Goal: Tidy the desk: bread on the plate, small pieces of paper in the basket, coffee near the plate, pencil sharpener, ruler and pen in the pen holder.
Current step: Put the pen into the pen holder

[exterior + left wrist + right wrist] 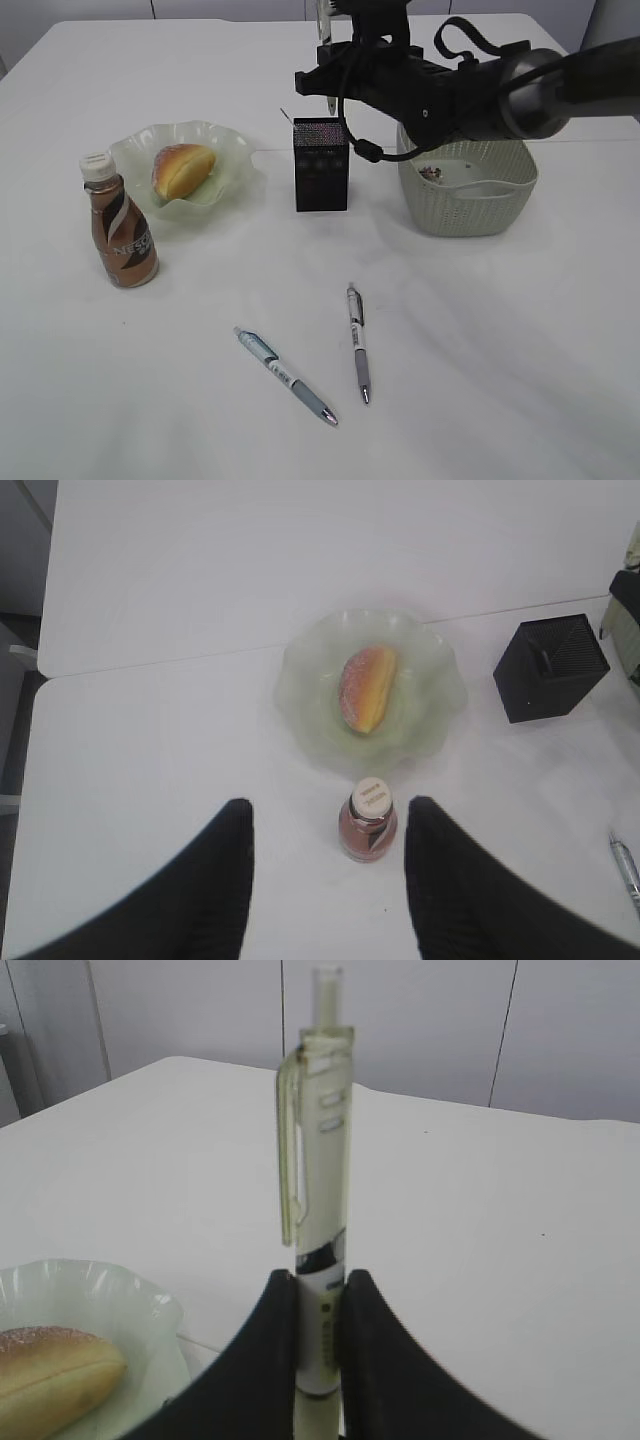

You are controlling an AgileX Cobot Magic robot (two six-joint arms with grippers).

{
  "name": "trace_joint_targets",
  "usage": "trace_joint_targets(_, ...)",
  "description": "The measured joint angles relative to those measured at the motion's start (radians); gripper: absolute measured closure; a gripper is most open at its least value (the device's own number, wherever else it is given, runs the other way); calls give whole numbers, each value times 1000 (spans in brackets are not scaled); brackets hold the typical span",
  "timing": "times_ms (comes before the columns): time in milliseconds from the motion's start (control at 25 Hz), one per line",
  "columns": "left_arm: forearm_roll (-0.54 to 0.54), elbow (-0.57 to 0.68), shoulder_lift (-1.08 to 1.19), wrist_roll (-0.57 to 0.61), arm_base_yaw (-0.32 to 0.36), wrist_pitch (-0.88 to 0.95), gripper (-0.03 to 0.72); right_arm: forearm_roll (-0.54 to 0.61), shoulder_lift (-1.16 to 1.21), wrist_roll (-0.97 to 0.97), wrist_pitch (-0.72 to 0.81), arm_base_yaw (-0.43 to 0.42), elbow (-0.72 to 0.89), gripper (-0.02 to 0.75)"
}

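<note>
Holding: a pen (318, 1210) is clamped upright between the right gripper (320, 1360) fingers, clip end up, tip showing below the jaws.
Position: the held pen is carried above the black pen holder (321, 165), far centre of the table (480, 350); in the exterior view its upper part is seen above the jaws and its tip below them.
Risk, drop: if the pen is let go off-centre, the holder's rim could be struck and the pen tipped out onto the table.
Risk, holder: the holder looks light; a nudge from the descending jaws could topple it toward the basket (468, 195) just to its right.
Risk, slip: the grip sits low on the barrel, so a tilt during descent is judged possible.
Still waiting: two more pens (286, 375) lie near centre, well apart from the holder.
Left gripper (330, 870): jaws spread, nothing held, held high and back from the coffee bottle (368, 825).
Already placed: bread (183, 169) lies on the plate (225, 140), far left, coffee bottle just beside it.
</note>
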Motion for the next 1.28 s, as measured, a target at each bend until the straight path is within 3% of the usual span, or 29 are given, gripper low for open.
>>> trace_joint_targets(800,2,0,8,0,0,0,355,-26,72,1,-2,0,-15,650)
trace_joint_targets(1280,2,0,8,0,0,0,361,-47,72,2,-2,0,-15,487)
